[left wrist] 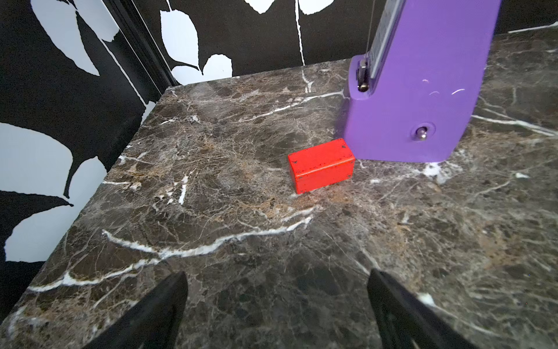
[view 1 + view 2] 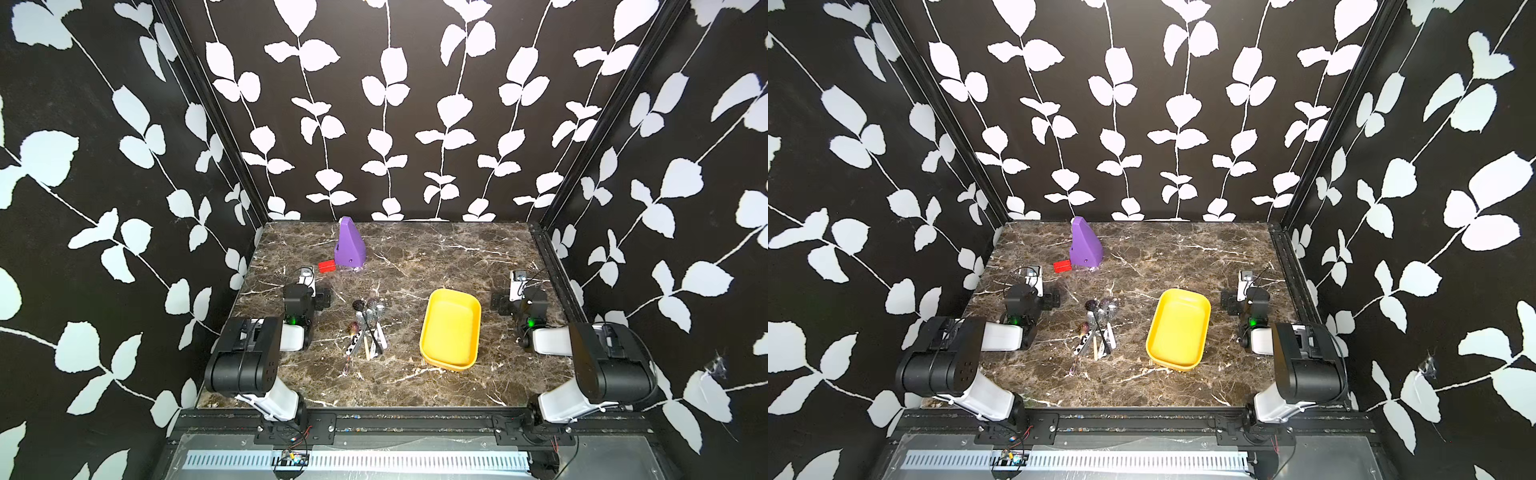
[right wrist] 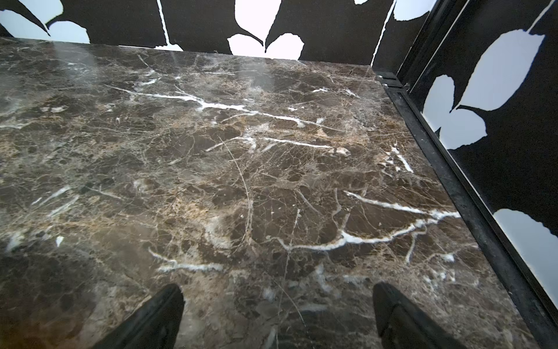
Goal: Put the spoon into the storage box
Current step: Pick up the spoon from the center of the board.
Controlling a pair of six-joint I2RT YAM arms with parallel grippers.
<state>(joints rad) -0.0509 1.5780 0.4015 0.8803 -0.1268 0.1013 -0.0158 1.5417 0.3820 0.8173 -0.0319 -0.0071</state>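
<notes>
Several spoons [image 2: 368,328] [image 2: 1098,328] lie in a loose heap mid-table, bowls toward the back; their handles are metal, wooden and black-and-white patterned. To their right sits the storage box [image 2: 451,328] [image 2: 1179,328], a shallow yellow tray holding nothing. My left gripper [image 2: 307,289] [image 1: 276,275] rests low, left of the heap, open, with only bare marble between its fingers. Right of the box, my right gripper [image 2: 517,293] [image 3: 277,287] is open over bare marble too. Neither wrist view shows the spoons or the box.
A purple wedge-shaped object [image 2: 350,245] [image 1: 422,90] stands at the back left with a small red block [image 2: 327,266] [image 1: 321,164] beside it, ahead of the left gripper. Patterned walls close in the marble table [image 2: 436,249] on three sides.
</notes>
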